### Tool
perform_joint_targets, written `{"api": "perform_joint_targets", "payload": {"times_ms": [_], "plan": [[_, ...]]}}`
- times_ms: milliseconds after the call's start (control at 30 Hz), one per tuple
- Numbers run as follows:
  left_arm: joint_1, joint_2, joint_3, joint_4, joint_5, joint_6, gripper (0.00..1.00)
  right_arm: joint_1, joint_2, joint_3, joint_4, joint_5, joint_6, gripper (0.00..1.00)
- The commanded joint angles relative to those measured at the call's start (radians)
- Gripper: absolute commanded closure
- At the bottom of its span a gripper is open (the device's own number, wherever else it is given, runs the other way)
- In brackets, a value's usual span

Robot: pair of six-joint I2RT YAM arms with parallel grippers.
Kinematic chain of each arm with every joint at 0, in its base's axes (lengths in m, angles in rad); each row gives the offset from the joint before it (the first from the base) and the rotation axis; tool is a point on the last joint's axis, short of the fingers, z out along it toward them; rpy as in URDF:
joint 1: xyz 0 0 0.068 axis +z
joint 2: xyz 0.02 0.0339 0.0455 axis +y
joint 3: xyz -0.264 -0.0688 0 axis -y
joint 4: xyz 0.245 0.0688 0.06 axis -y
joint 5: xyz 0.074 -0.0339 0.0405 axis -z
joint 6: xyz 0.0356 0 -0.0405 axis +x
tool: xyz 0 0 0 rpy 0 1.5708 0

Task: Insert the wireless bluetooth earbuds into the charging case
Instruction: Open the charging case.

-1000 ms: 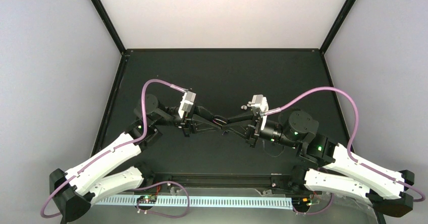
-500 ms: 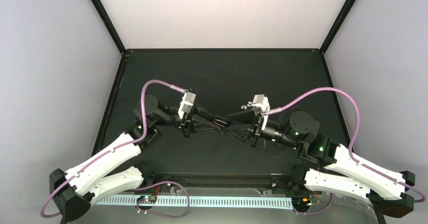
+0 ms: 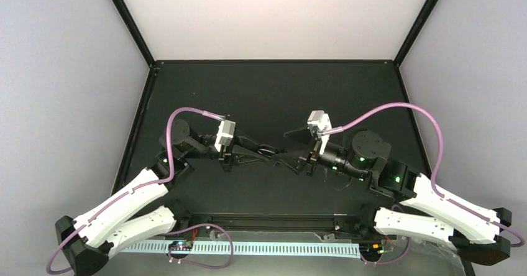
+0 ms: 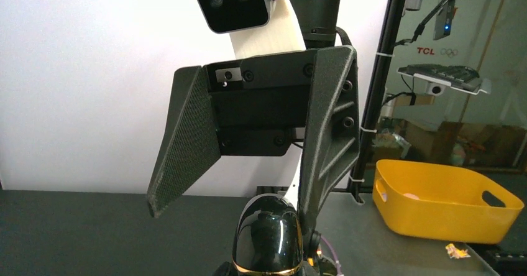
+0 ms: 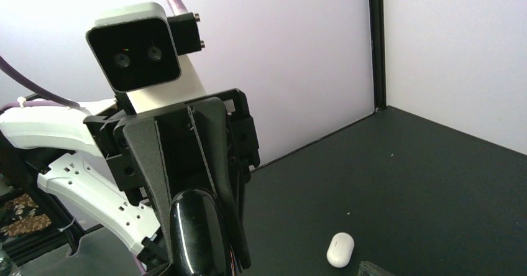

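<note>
A glossy black charging case with a gold rim is held above the mat at the centre of the table, and it also shows in the top view. My left gripper is shut on the charging case, one finger on each side. My right gripper faces it from the other side with its jaws wide apart, one finger close beside the case. From above, the right gripper straddles the case's end without clamping it. A white earbud is in view.
The small white pebble-shaped earbud lies on the black mat below the grippers. A yellow bin stands beyond the table's edge. Black frame posts and walls close in the workspace.
My right gripper has opened and let go of the black case, its fingers now spread. The left gripper keeps its hold, and both arms have shifted slightly.
</note>
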Motion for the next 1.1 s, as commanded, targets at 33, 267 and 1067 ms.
{"api": "perform_joint_targets", "payload": {"times_ms": [33, 267, 1067], "plan": [[-0.005, -0.031, 0.008, -0.039, -0.020, 0.068, 0.98, -0.005, 0.013, 0.014, -0.003, 0.035, 0.016, 0.24], [-0.006, -0.039, 0.005, -0.049, -0.019, 0.071, 0.98, -0.004, 0.016, 0.012, 0.019, 0.087, 0.048, 0.24], [-0.009, -0.130, -0.063, -0.099, -0.110, 0.078, 0.99, -0.005, -0.071, 0.016, -0.016, 0.257, 0.059, 0.21]]}}
